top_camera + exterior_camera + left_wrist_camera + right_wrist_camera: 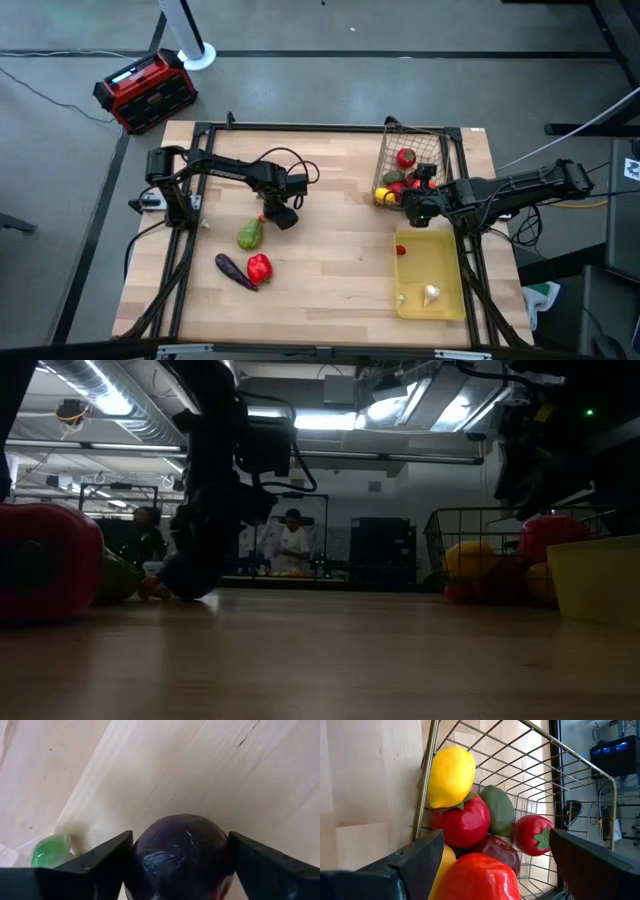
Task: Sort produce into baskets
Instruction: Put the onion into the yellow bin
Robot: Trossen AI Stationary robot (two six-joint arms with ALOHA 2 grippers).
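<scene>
Produce split between two places: a heap of lemon [451, 775], red apples and a tomato-like piece already inside the wire basket [432, 150], and a small cluster well away from that basket on the bare table [330, 290], made up of a green fruit [250, 235], a red pepper [259, 267] and an eggplant [235, 270]. Left gripper [280, 215] lowered at the basket-facing edge of that cluster, fingers set astride a dark round fruit [180, 855] and close against its sides, presumably to lift it; whether already squeezing or only bracketing cannot be told. Approach from straight above, likely chosen so the rounded fruit sits centred and cannot roll out sideways. Right gripper [420, 207] hanging over the basket's near rim, jaws spread wide, nothing pinched, the red piece beneath it seemingly resting on the heap. Yellow tray [448, 270] just beside the basket, holding a few small pieces including garlic [431, 294], probably the vegetable side of the sort. Judged partway done: several pieces yet to cross toward the basket.
</scene>
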